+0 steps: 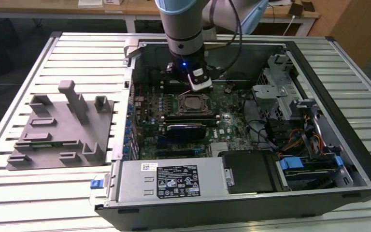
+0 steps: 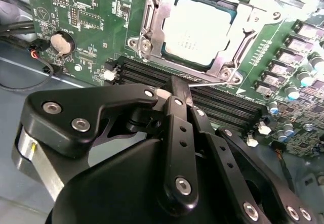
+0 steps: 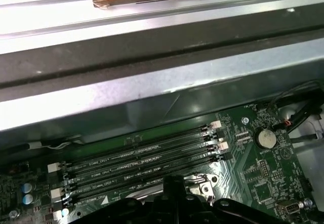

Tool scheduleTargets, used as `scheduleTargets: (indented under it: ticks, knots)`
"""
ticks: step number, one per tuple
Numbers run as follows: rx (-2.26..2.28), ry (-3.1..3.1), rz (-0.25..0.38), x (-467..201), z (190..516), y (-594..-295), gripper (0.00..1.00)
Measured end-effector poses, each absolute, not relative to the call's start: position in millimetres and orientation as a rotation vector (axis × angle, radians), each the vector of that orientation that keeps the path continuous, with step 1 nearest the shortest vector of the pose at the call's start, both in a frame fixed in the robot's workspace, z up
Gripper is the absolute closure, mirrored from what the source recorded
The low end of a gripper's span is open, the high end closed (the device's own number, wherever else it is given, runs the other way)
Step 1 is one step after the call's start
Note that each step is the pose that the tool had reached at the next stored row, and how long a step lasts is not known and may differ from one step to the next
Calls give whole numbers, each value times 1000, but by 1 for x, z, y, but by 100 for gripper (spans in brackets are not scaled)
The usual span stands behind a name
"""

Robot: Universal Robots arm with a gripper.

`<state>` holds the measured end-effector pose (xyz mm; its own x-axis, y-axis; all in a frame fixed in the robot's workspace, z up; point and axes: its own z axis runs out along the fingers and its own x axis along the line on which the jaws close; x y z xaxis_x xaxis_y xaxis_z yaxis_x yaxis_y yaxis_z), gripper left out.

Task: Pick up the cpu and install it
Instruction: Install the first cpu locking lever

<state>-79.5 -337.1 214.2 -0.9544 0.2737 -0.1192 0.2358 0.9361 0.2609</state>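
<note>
Black claw (image 2: 174, 95) fingers pinched together, holding nothing. Small square silvery-grey cpu (image 2: 199, 28) already sits in the metal-framed socket (image 2: 230, 72) just beyond its tip. Risk: fingertips snagging the black memory slots (image 2: 223, 105) beneath.

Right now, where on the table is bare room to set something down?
Bare slats of the table border the grey tray on the exterior view's left and far side, plus a strip in front of it. The open computer case is crowded: arm and claw near the cpu.
</note>
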Motion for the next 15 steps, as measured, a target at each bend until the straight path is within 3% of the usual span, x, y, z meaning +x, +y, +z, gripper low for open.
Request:
scheduleTargets:
  ticks: [15]
  knots:
    - [388, 2921, 367, -80, 201, -331, 89]
